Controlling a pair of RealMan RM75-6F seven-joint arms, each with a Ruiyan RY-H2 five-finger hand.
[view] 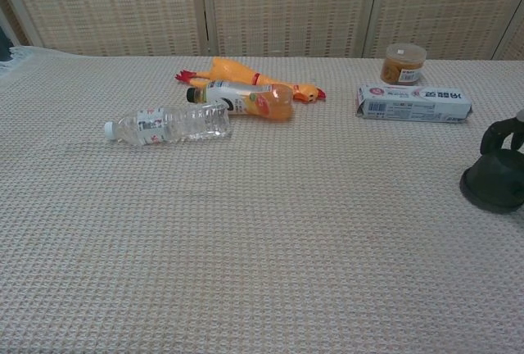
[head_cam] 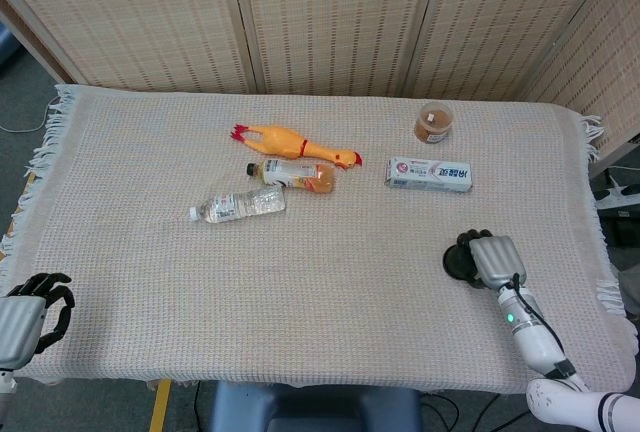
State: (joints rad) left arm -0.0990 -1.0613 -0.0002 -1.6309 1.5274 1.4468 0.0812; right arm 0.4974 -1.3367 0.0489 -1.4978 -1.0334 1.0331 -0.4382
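My right hand [head_cam: 492, 260] lies near the table's right front, its fingers curled down over a black upturned bowl [head_cam: 457, 260]. In the chest view only the dark fingers [view: 501, 134] show at the right edge, bent onto the top of the bowl [view: 494, 186]. My left hand [head_cam: 28, 314] hangs at the front left corner, over the cloth, with its fingers curled in and nothing in them.
On the beige woven cloth [head_cam: 330, 292] lie a yellow rubber chicken [head_cam: 290, 142], an orange drink bottle [head_cam: 295, 175] and a clear water bottle [head_cam: 240, 204]. A white-and-blue box [head_cam: 429, 173] and a small brown jar [head_cam: 433, 123] sit at the back right. Wicker screens stand behind.
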